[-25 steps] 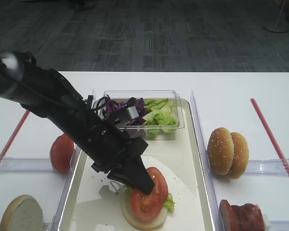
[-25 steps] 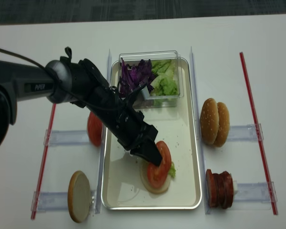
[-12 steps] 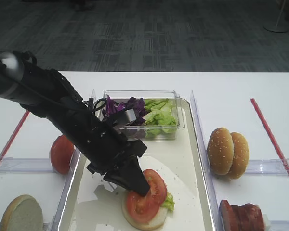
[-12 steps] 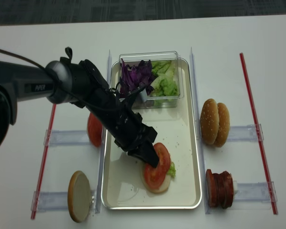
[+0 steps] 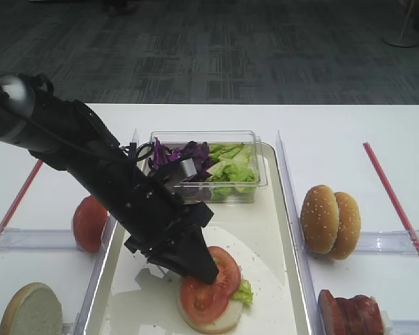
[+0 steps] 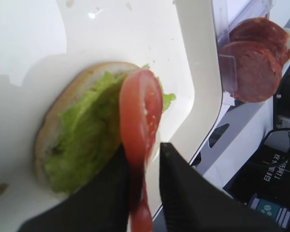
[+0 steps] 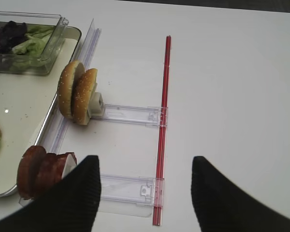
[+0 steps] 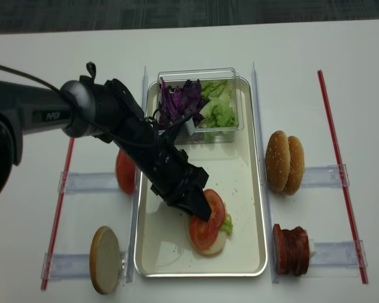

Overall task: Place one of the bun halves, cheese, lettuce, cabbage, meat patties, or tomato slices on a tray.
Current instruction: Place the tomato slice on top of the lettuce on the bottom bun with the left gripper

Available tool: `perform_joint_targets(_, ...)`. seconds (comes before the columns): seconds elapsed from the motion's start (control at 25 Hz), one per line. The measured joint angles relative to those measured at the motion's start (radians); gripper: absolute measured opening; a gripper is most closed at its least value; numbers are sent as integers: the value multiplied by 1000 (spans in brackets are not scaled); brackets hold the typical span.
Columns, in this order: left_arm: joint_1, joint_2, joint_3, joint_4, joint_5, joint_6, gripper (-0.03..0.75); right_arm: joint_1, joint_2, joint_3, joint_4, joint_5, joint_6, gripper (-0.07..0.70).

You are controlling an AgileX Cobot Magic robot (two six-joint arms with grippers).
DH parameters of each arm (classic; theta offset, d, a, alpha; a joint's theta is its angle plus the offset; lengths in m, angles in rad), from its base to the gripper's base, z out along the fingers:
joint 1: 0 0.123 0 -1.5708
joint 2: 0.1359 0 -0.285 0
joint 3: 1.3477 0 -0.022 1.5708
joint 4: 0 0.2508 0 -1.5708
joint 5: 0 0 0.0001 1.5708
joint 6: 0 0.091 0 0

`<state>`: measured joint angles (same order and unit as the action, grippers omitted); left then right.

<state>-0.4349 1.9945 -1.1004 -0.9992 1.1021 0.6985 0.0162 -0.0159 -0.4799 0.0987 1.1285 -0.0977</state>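
A white table [image 5: 349, 132] stands before a dark grey carpeted floor [image 5: 216, 49]. Two red strips [image 8: 341, 170] run along the table near its left and right sides.

The left arm reaches in from the left and slopes down over the cream tray [image 8: 249, 189], its left gripper [image 6: 144, 193] low above the tray's near half. In the left wrist view the two dark fingers [image 6: 183, 193] stand a narrow way apart with a tomato slice [image 6: 140, 116] edge-on between them; I cannot tell whether they press it. The slice leans tilted on lettuce [image 6: 82, 140] that lies on a pale bun half [image 6: 50, 130] on the tray floor. The right gripper [image 7: 145, 193] hovers over bare table on the right, its jaws spread wide and holding nothing.

At the tray's far end sits a clear plastic box [image 5: 251, 178] with purple cabbage [image 8: 180, 98] on its left and green lettuce on its right. Left of the tray, another tomato slice [image 5: 89, 222] stands on edge in a clear holder, and a flat-cut bun half [image 8: 105, 260] stands nearer. Right of the tray two sesame bun halves [image 5: 329, 220] stand on edge, with meat patties [image 8: 290, 249] in a row nearer.
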Motion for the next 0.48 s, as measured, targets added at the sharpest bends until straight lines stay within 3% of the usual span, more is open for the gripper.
perform_joint_targets(0.28, 0, 0, 0, 1, 0, -16, 288, 0, 0, 0, 0, 0, 0, 445)
perform_joint_targets(0.48, -7, 0, -2, 3, 4, -16, 314, 0, 0, 0, 0, 0, 0, 445)
